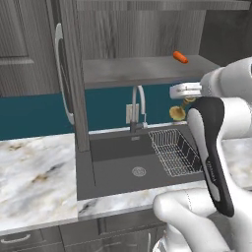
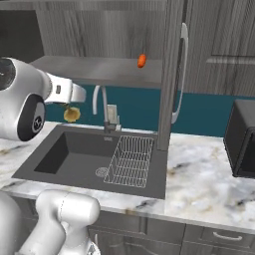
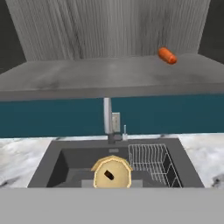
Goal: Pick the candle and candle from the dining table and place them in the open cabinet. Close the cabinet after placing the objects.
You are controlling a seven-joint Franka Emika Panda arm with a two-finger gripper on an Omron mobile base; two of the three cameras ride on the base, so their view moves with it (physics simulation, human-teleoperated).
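Gripping a brass-gold candle by its holder, the gripper hangs above the dark sink, below the open cabinet's bottom shelf. A small orange-red block lies on that shelf, and a wire rack sits in the sink beside the faucet.

Above the dark grey sink, the open cabinet is dark grey wood-grain, with 1 small orange-red piece on its grey shelf. Behind the sink runs a teal wall band. Either side lies white marble counter veined grey and brown. Over the sink, a brass-gold candle base.
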